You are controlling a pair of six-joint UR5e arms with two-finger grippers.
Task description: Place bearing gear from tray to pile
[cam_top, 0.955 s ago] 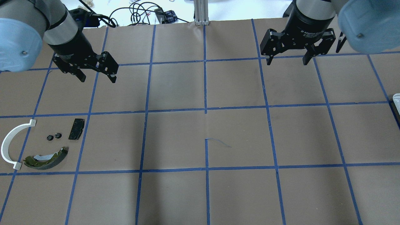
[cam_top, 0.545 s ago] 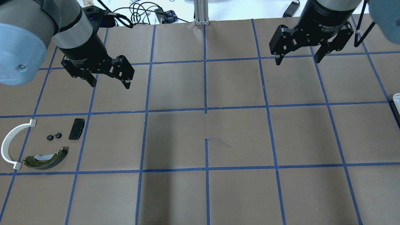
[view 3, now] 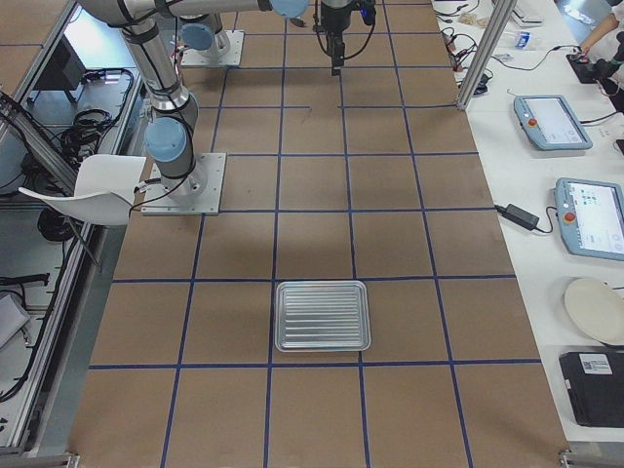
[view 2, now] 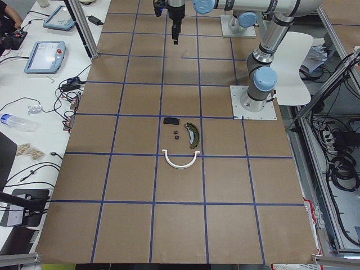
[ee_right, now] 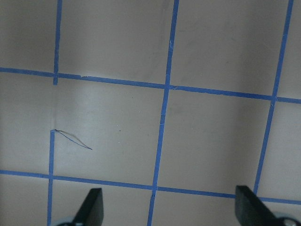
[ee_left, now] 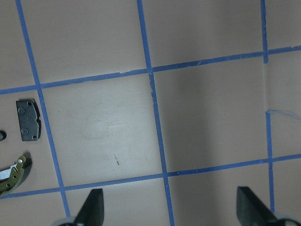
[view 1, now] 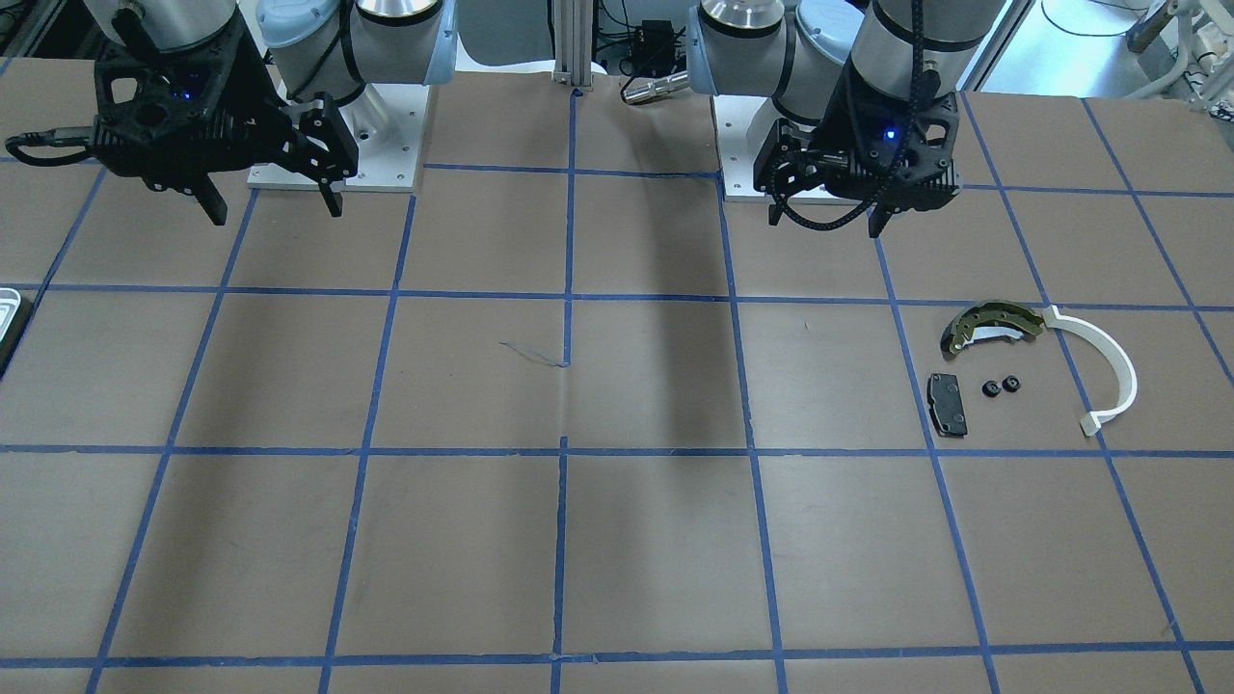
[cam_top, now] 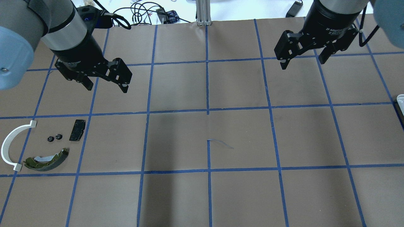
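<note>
Left gripper (cam_top: 107, 88), right gripper (cam_top: 303, 63): hung spread, empty. Bearing gears (cam_top: 58, 136) lay in pile (cam_top: 47, 159); tray (view 3: 322, 317) looked bare. Placement seemingly yet to start.

Open tabletop (cam_top: 240, 138) between pile (cam_top: 58, 136) and tray (cam_top: 401, 99).

brown table (cam_top: 176, 85) gridded blue; olive-gold brake shoe (cam_top: 47, 166), white arc (cam_top: 4, 145), silver tray (view 3: 322, 315) seemingly ribbed.

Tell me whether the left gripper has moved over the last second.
Yes. In the overhead view the left gripper has shifted lower, so its fingertips now hang farther below the horizontal blue tape line.
</note>
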